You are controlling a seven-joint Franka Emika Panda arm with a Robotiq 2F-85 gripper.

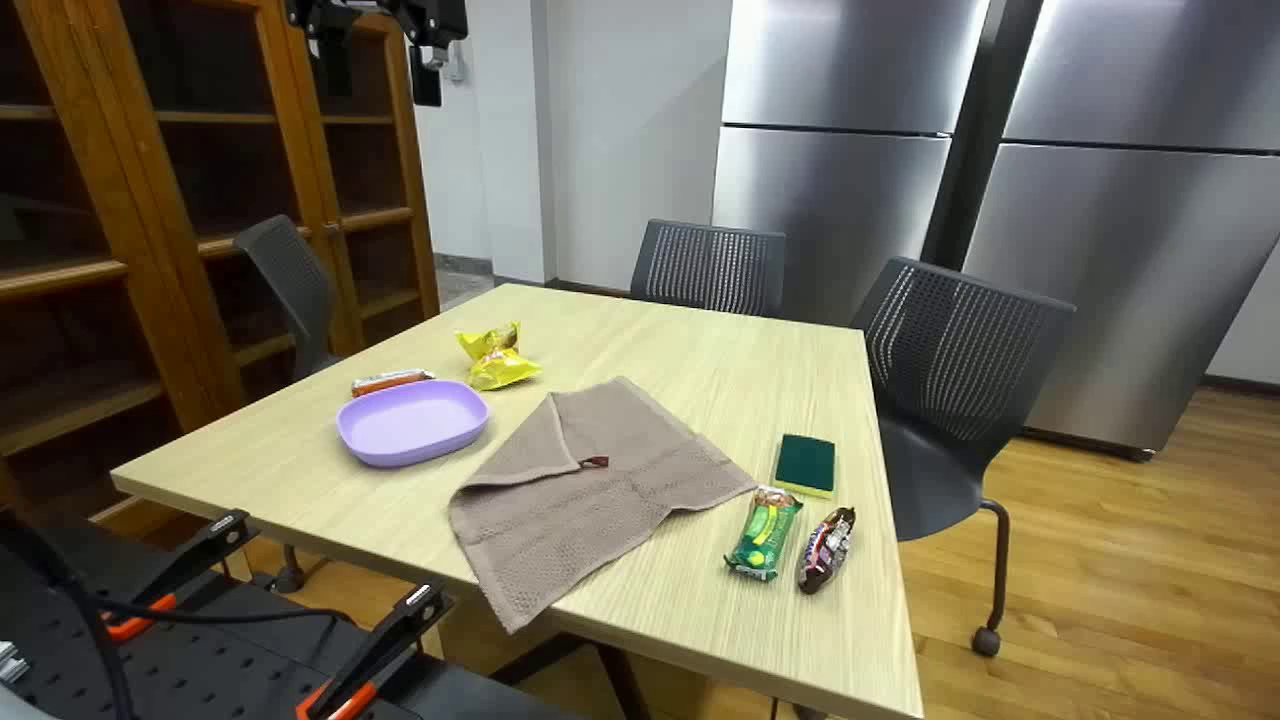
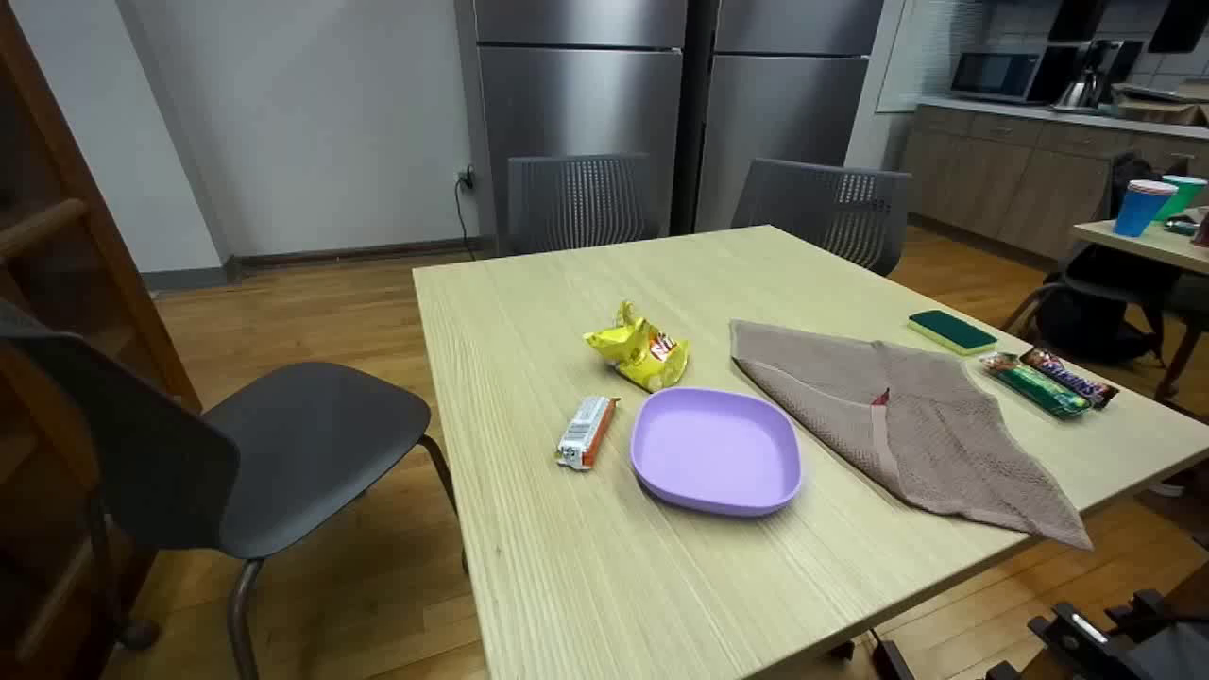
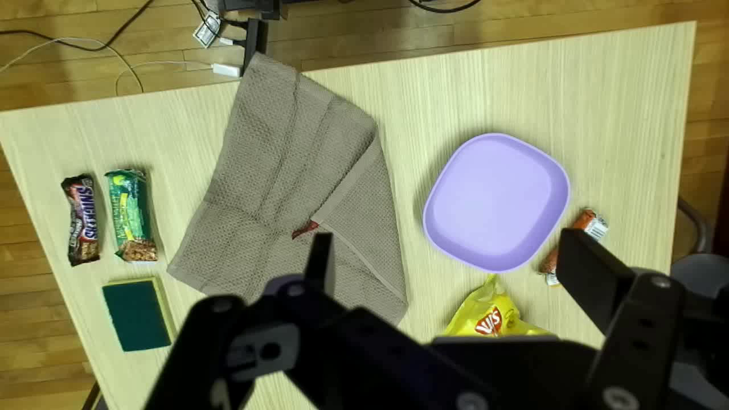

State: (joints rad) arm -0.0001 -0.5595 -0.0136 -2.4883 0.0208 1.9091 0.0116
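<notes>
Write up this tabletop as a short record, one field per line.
overhead: gripper, open, nothing held
surface: pale wood-grain table
dish: shallow purple plate
cloth: brown towel, partly folded over, one corner past the table edge
snacks near plate: yellow chip bag; orange-and-white bar
snacks on towel's other side: green-wrapped bar and dark-wrapped bar, side by side
cleaning: green-and-yellow sponge, dark green face up
background: steel refrigerators, dark chairs

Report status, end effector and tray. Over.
End effector open above table, holding nothing. Purple tray flat on table. Possible snags: yellow packet, orange-wrapped bar close alongside.
</notes>
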